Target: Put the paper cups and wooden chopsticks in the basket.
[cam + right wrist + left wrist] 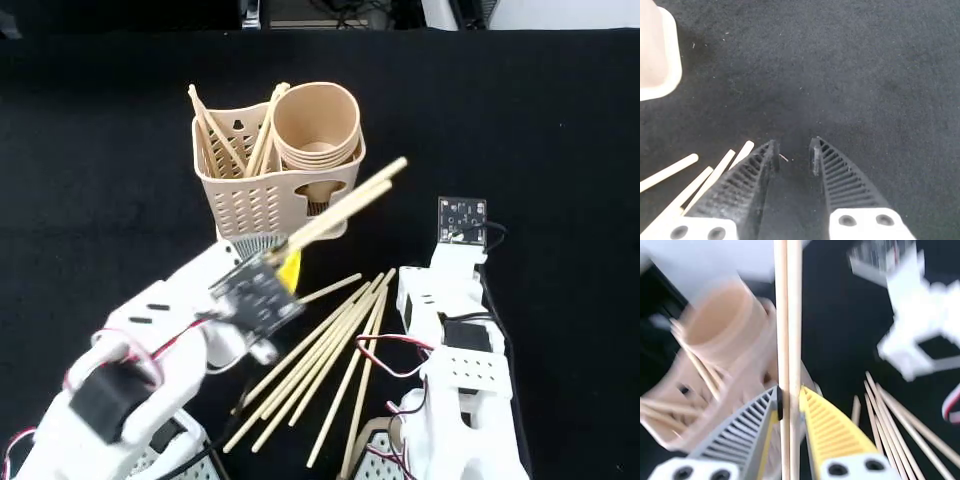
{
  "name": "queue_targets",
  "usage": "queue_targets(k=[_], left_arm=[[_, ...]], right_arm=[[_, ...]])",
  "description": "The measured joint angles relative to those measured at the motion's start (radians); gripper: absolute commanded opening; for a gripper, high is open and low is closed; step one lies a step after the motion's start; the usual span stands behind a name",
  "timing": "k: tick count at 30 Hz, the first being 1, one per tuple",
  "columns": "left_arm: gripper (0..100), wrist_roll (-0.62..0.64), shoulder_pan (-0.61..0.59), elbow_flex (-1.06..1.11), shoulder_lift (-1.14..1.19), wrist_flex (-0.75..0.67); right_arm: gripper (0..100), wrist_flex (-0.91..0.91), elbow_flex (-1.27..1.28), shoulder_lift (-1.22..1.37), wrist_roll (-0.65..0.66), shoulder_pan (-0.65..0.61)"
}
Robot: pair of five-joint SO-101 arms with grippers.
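The left jaws clamp two chopsticks, basket and cups just beyond their tips. The right jaws stand slightly apart, empty, loose chopsticks beside them.

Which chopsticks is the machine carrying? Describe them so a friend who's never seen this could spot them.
Find the beige basket near the middle of the black table. At its near side, a pair of chopsticks slants up in the air, pinched in the left arm's tool. The other loose chopsticks lie flat on the table.
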Motion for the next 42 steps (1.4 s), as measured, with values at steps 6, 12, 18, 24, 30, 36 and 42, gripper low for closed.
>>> queue_targets(k=[6,12,18,24,30,36,42], left_arm=[[3,-0.002,-0.017,-0.037,-0.023,-0.238],[3,0.129,-0.180,-0.038,0.041,-0.588],[3,0.325,-0.311,-0.023,0.181,-0.836],[3,0.339,-0.325,-0.021,0.399,-0.930],[3,0.339,-0.331,-0.021,0.539,-0.951],[4,0.339,-0.417,-0.002,0.591,-0.951],[18,0.344,-0.450,0.032,0.591,-0.945]], right_arm=[[12.4,0.000,0.000,0.000,0.000,0.000],[12.4,0.000,0.000,0.000,0.000,0.000],[12.4,0.000,0.000,0.000,0.000,0.000],[12.4,0.000,0.000,0.000,0.000,0.000],[12.4,0.000,0.000,0.000,0.000,0.000],[12.4,0.000,0.000,0.000,0.000,0.000],[12.4,0.000,0.000,0.000,0.000,0.000]])
